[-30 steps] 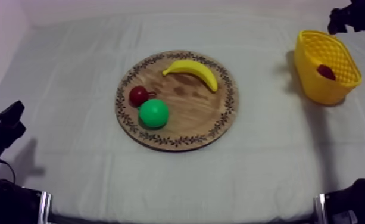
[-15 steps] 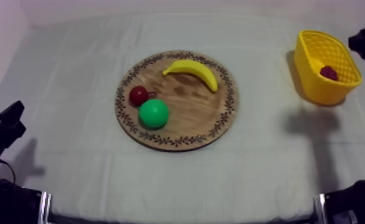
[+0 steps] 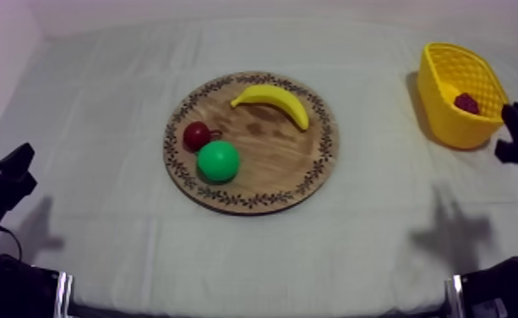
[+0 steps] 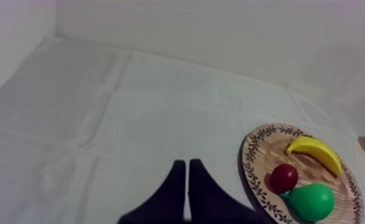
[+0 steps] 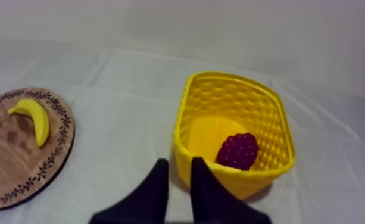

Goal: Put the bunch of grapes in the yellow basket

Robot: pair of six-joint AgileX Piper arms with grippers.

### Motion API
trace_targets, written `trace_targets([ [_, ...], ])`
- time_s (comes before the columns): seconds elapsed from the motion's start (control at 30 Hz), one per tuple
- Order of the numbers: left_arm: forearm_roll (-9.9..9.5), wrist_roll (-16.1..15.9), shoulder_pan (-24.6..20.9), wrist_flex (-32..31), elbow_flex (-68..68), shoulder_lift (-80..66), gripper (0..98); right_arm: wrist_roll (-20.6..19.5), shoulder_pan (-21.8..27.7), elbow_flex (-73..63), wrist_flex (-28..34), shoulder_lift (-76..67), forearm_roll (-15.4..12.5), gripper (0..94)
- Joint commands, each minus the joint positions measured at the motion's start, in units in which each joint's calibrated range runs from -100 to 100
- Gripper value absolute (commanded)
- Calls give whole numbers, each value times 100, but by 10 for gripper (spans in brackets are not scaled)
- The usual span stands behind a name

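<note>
1. Grapes, one dark purple toy bunch (image 5: 238, 151): lies inside the yellow lattice-walled plastic basket (image 5: 187, 113), on its floor near one wall.
2. Right gripper (image 5: 177, 162): high above the table, clear of the basket, jaws parted, nothing between them.
3. Left gripper (image 4: 186, 162): high over the bare grey-white tabletop (image 4: 101, 119), apart from the board, jaws pressed together on nothing.
4. Round wooden board with patterned rim (image 3: 270, 156): carries a yellow toy banana (image 3: 272, 100), a small red fruit (image 3: 196, 135) and a green toy pear (image 3: 218, 161).
5. Step in hand, judged: delivery looks complete, and only withdrawing the right arm is left. Best done with jaws parted, staying up and away from the basket wall, so the light basket is neither nudged nor tipped.
6. Markings: no brand, label or legible writing. The rim pattern is leafy ornament only.
</note>
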Motion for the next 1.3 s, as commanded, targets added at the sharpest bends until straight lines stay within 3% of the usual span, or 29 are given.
trace_targets([
  [0.0, 0, 2, 0, -3, -3, 0, 1, -4, 4, 615, -168, -789, 11, 45],
  [0.23, 0, 4, 0, -3, -3, 0, 1, 139, 22, 1453, -573, -1567, -82, 6],
  [0.5, 0, 5, 0, -3, -3, 0, 1, -86, 23, 1595, -7, -1667, -121, 3],
  [0.9, 0, 5, 0, -3, -3, 0, 1, 637, -83, 1604, 510, -1680, -295, 2],
  [1.27, 0, 5, 0, -3, -3, 0, 1, 727, -93, 1604, 525, -1681, -297, 2],
])
